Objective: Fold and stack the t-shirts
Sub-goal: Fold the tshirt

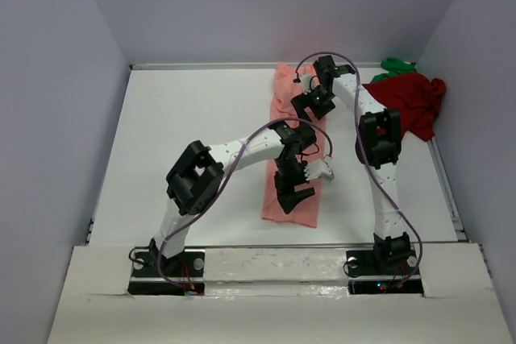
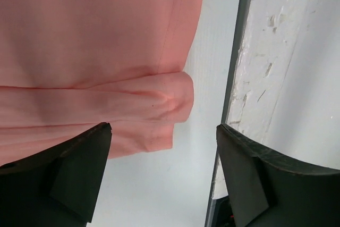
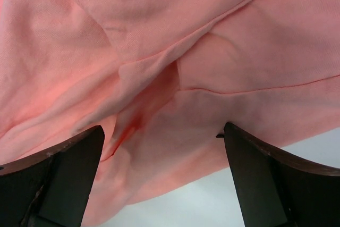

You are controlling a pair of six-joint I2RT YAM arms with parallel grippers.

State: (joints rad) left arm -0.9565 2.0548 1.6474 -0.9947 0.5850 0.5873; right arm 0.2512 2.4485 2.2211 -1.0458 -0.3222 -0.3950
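I read this as mid-fold: the salmon-pink cloth t-shirt lies as a long strip ctr-right on the white desk. Left gripper hangs released over its near end, right gripper gapes over the far end, neither holding cloth. Nxt I'd pinch one end & fold it across.

Lab test cell; plain walls enclose a white table (arms bolted).

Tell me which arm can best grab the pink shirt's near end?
Left, probably: the left gripper hangs open over the near hem of the pink shirt, while the right gripper is over its far end.
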